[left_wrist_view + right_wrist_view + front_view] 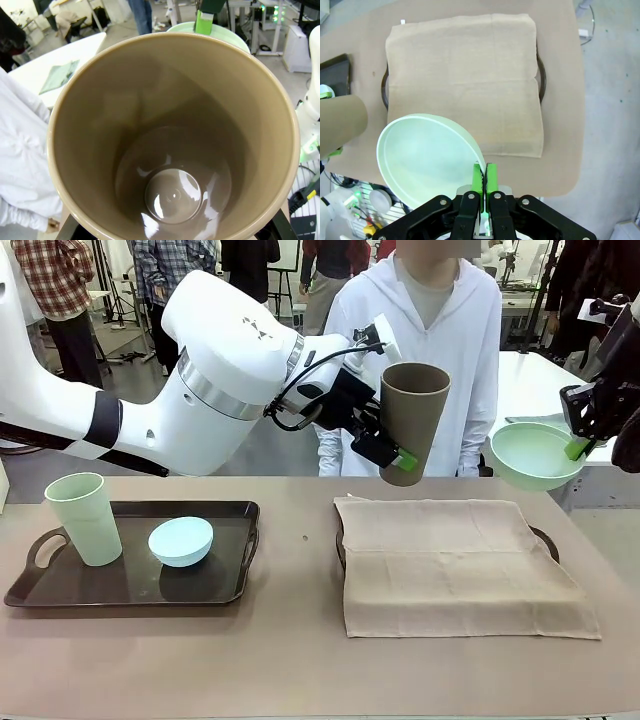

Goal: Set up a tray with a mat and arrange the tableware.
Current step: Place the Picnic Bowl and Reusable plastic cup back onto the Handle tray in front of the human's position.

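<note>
Brown tumbler (pixel 175 150): glossy, round, gripped by left claw (pixel 395 455).
Mint bowl (pixel 427 155): smooth rim pinched in right claw (pixel 484 176).
Mat (pixel 455 560): beige woven cloth.

- A tumbler (pixel 85 517) and, to its right, a bowl (pixel 181 541) are set on the left tray (pixel 130 585).
- The right tray (pixel 548 540) is covered by a mat (pixel 455 560).
- A second tumbler (pixel 411 420) and, to its right, a second bowl (pixel 535 455) are held aloft behind the mat.
</note>
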